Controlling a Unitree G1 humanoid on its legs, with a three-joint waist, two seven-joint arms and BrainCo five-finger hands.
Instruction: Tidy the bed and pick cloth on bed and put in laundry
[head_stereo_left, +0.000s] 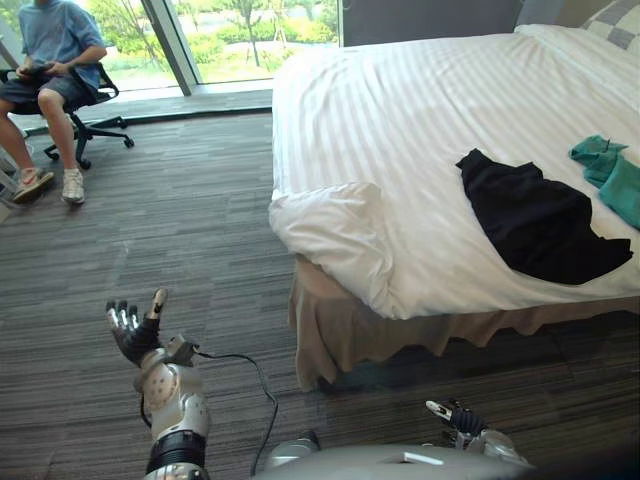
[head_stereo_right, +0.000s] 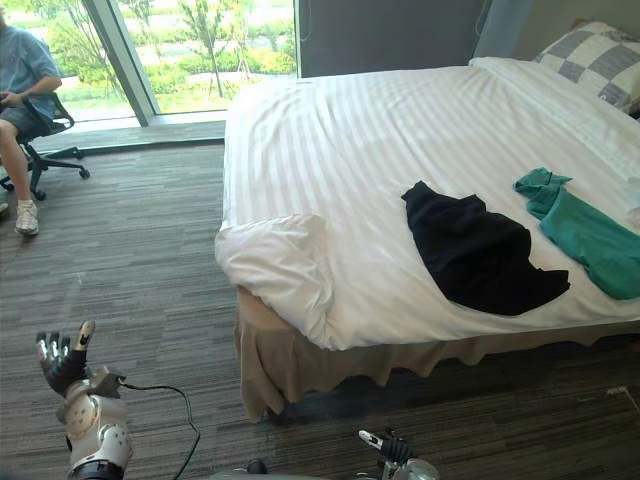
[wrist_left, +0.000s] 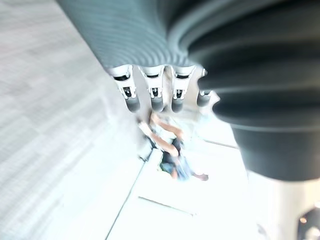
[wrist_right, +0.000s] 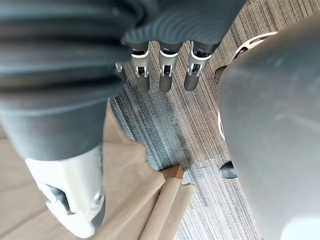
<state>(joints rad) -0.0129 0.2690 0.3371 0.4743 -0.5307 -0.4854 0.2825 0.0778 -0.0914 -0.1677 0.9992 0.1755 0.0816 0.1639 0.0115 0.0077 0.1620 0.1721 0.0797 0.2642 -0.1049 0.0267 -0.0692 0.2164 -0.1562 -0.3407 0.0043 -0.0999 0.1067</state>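
A black cloth (head_stereo_left: 535, 218) lies crumpled on the white bed (head_stereo_left: 400, 130) near its front edge. To its right lies a teal cloth (head_stereo_right: 585, 228). One corner of the white duvet (head_stereo_left: 335, 228) is folded back at the bed's near left corner. My left hand (head_stereo_left: 135, 330) is raised over the carpet, well left of the bed, fingers straight and holding nothing. Low over the carpet before the bed's foot, my right hand (head_stereo_left: 455, 415) is empty too, with its fingers (wrist_right: 161, 75) straight.
A person sits on a black office chair (head_stereo_left: 85, 110) at the far left by the window. A checked pillow (head_stereo_right: 590, 60) rests at the bed's far right. A beige bed skirt (head_stereo_left: 400, 340) hangs below the mattress. Grey carpet (head_stereo_left: 150, 220) spreads left of the bed.
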